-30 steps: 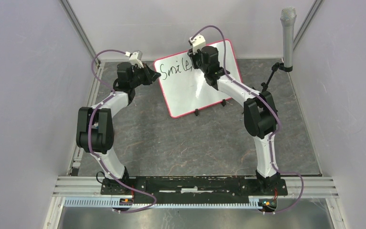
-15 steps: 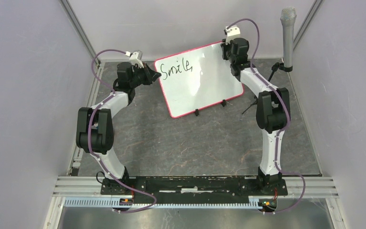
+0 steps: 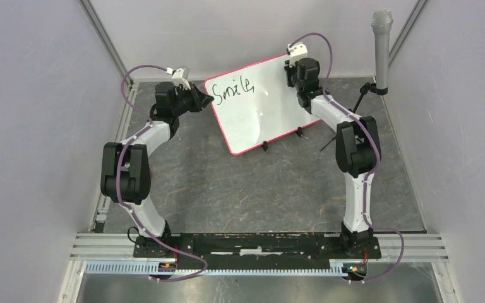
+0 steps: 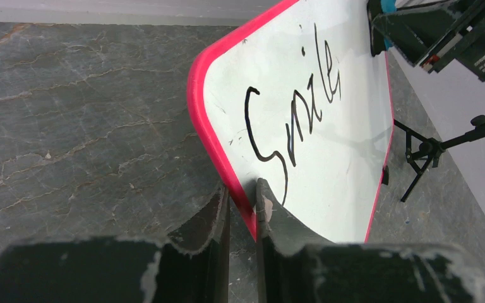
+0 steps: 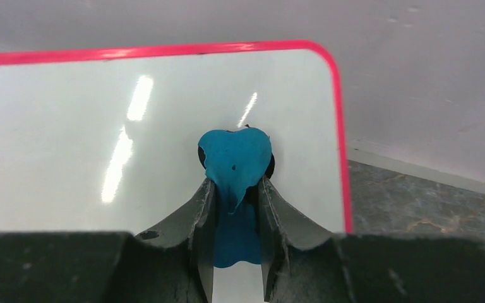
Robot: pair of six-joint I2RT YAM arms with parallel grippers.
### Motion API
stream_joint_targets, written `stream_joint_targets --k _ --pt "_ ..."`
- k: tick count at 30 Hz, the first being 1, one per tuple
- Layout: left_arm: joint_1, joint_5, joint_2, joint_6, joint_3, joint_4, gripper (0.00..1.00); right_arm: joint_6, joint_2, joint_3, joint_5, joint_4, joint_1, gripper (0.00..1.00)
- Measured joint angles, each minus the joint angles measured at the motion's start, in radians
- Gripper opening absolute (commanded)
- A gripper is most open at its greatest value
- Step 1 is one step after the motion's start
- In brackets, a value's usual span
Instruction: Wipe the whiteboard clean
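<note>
Left pincer (image 4: 242, 192) clamps the whiteboard (image 4: 335, 126) rim; right pincer (image 5: 235, 183) grips a half-hidden blue eraser (image 5: 235, 151).

Brightly and evenly lit from overhead, soft and diffuse, with a faint lavender cast on the pale walls (image 3: 31, 126). Only weak, fuzzy-edged shadows on the dark desk (image 3: 246, 189). Sharp across the whole top view, with legible handwriting (image 3: 230, 90). In the right wrist view, three white streaks of glare on the glossy whiteboard (image 5: 69, 158), at upper left and near centre. Vivid, crisp blue eraser (image 5: 237, 151) there, but a dark, soft-focus right pincer (image 5: 235, 183) along the bottom edge. In the left wrist view, grey smudged reflections and a soft shadow across the board, ink in focus, and a nearly black, blurred left pincer (image 4: 243, 192) in the foreground.
</note>
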Motion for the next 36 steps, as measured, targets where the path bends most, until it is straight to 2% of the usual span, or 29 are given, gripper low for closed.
stream_joint_targets --k 9,25,36 --pt "0.001 -0.003 0.000 0.000 0.000 -0.013 0.02 -0.009 -0.030 -0.049 -0.023 0.017 0.077 0.00" --pt "0.000 0.000 -0.005 0.000 0.000 -0.013 0.02 0.047 -0.031 -0.048 -0.048 -0.002 -0.064 0.00" --pt "0.000 -0.002 -0.007 0.001 0.000 -0.023 0.02 -0.027 -0.042 -0.058 -0.003 0.001 0.043 0.00"
